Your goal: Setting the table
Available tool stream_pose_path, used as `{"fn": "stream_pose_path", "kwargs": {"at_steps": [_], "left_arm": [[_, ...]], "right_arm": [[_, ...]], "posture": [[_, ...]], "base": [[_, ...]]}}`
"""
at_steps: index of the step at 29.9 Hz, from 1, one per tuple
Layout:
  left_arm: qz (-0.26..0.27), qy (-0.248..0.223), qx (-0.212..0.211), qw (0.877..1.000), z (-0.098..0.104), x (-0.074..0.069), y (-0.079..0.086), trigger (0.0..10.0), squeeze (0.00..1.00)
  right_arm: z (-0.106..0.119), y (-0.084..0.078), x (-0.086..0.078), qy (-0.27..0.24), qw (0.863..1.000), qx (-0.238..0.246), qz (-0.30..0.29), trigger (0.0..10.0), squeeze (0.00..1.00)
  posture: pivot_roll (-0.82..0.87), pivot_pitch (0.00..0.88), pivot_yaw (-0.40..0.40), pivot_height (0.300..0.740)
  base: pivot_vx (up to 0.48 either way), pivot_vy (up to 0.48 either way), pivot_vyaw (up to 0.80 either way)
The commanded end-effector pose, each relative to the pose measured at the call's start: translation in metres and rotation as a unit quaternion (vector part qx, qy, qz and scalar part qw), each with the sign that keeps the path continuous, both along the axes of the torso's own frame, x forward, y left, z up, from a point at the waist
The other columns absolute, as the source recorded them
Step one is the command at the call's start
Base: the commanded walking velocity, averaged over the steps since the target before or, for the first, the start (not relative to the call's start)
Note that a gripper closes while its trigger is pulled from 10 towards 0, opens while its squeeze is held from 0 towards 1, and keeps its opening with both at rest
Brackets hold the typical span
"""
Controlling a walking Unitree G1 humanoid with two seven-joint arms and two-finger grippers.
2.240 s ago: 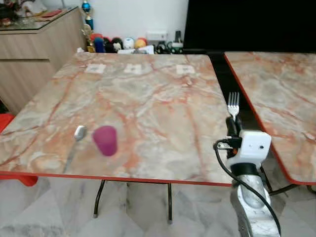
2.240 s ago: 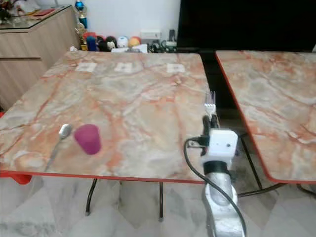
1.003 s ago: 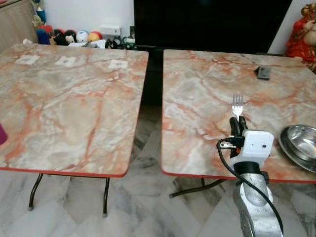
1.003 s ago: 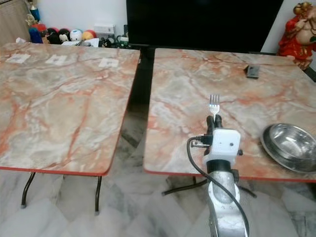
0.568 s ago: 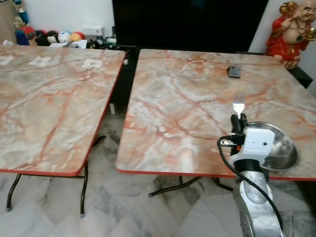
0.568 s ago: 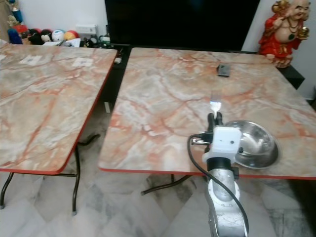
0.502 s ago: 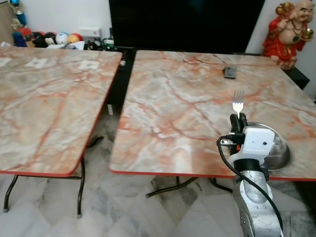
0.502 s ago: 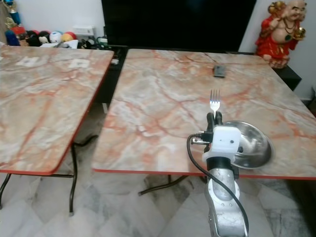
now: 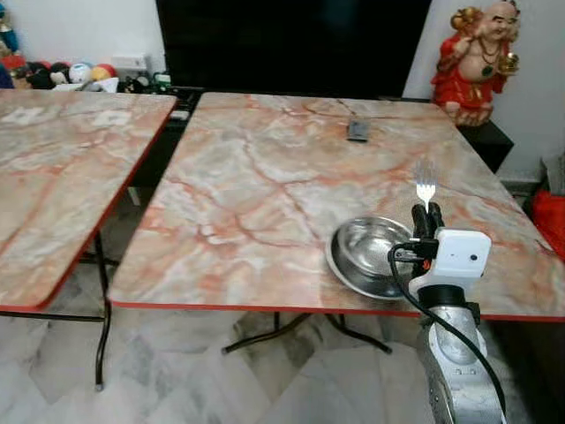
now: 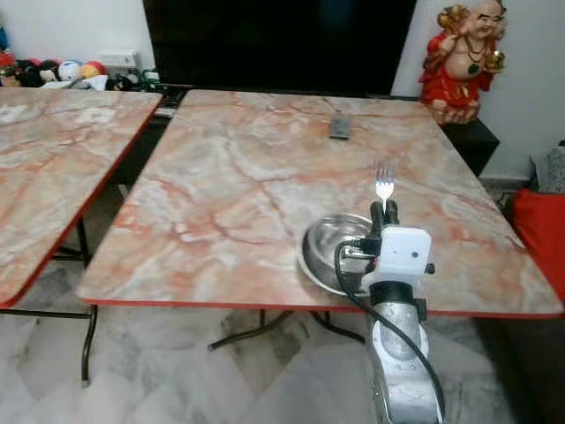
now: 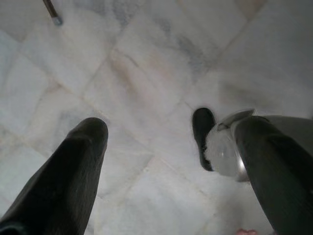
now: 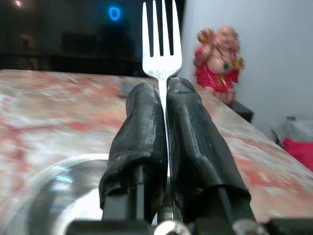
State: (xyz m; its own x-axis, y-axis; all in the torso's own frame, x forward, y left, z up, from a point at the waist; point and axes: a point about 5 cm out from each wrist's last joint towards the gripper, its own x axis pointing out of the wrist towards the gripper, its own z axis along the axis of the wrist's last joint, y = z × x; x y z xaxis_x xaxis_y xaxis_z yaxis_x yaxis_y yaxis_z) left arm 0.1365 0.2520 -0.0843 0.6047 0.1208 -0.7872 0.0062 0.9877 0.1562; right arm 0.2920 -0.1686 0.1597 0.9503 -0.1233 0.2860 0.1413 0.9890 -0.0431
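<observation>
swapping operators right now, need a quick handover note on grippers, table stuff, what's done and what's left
Right gripper: shut on the fork, tines up, held above the near edge of the marble table.
Left gripper: open, hanging idle over the floor.
Steel bowl sits on the table near its front edge, just left of the fork. A small dark object lies at the far side.
Done: fork picked up and brought to the bowl.
Left: probably lay the fork on the table beside the bowl and release.
</observation>
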Motion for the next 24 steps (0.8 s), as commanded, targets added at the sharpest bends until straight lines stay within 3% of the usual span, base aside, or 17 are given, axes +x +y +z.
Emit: {"fn": "stream_pose_path", "kwargs": {"at_steps": [1,24], "left_arm": [[-0.008,0.022,0.002,1.000,-0.0039,-0.0084,-0.0009,10.0,0.00],[0.002,0.016,-0.011,1.000,-0.0052,-0.0061,-0.0081,10.0,0.00]], "right_arm": [[0.0039,-0.0035,-0.0003,-0.008,1.000,0.001,-0.008,10.0,0.00],[0.0059,-0.0035,0.0024,-0.010,1.000,0.001,-0.008,10.0,0.00]], "posture": [[-0.01,0.055,0.006,0.740],[-0.01,0.063,-0.005,0.740]], "base": [[0.000,0.000,0.00],[0.000,0.000,0.00]]}}
